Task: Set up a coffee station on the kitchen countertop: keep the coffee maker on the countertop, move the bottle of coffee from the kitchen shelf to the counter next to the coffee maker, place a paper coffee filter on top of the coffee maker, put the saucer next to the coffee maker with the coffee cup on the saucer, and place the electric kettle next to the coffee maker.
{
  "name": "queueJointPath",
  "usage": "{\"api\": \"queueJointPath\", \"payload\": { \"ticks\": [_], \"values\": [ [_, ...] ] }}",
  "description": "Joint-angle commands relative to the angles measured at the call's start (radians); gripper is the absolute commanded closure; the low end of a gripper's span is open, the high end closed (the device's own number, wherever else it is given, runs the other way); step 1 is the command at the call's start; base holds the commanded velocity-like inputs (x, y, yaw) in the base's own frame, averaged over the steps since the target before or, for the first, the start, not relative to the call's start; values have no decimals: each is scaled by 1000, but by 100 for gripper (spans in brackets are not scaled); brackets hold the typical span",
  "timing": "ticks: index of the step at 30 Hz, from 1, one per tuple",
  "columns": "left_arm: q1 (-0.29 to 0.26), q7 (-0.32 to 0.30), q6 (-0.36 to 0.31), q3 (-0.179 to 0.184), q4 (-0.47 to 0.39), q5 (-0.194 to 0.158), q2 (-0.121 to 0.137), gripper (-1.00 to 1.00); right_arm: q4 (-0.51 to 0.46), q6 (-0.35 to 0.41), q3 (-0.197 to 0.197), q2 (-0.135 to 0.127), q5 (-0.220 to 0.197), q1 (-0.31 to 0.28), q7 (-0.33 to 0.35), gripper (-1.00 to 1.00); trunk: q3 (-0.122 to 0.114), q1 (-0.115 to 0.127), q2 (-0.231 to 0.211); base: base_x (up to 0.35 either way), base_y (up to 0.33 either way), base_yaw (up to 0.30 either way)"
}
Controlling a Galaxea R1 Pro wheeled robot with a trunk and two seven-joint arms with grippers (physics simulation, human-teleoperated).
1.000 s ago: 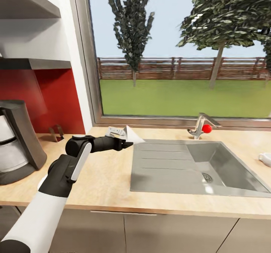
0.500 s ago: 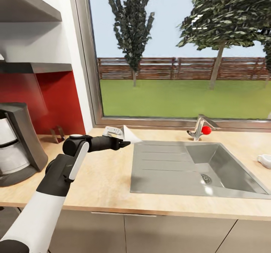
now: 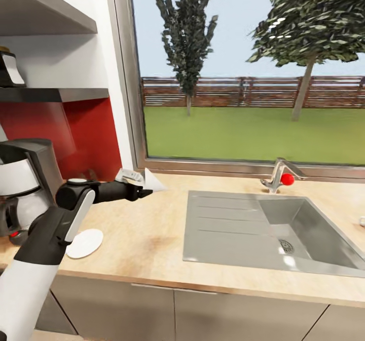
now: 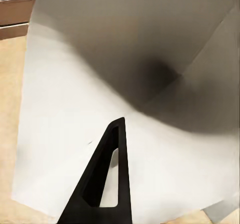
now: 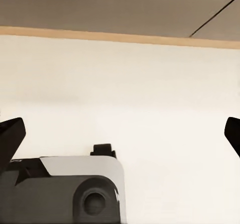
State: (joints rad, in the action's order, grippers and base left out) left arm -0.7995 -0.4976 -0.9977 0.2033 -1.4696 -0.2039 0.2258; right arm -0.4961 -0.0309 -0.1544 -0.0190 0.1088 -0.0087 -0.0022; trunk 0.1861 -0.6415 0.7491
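My left gripper (image 3: 143, 190) is shut on a white paper coffee filter (image 3: 152, 182), held above the countertop (image 3: 147, 239) just left of the sink. In the left wrist view the filter (image 4: 100, 94) spreads wide behind one black finger (image 4: 104, 181). The coffee maker (image 3: 24, 181) stands at the counter's left end, left of the gripper. In front of it lies a white saucer (image 3: 84, 243). A dark bottle (image 3: 10, 69) stands on the shelf above. My right gripper (image 5: 120, 134) is open, empty, hanging low over pale floor.
A steel sink (image 3: 271, 229) with a faucet (image 3: 278, 175) and red knob takes up the counter's right half. A small white object (image 3: 362, 221) peeks in at the far right edge. The window frame (image 3: 126, 77) and red backsplash (image 3: 81, 138) stand behind.
The camera has swung left, bringing the saucer and the shelf bottle into view. My left gripper with the filter has moved left, away from the sink towards the coffee maker.
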Motion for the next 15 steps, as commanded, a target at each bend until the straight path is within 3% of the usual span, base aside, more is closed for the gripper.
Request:
{"api": "queueJointPath", "payload": {
  "ticks": [1, 15],
  "values": [
    [-1, 2, -7, 2, -4, -3, 1, 100, 0, -3, -5, 1, 11, 0, -1, -100, -1, 4, -6, 0, 0, 255],
    [2, 4, -7, 9, -6, 2, -7, 100, 22, -3, -3, 2, 11, 0, -2, -100, -37, 57, -104, 0, 0, 260]
  ]
}}
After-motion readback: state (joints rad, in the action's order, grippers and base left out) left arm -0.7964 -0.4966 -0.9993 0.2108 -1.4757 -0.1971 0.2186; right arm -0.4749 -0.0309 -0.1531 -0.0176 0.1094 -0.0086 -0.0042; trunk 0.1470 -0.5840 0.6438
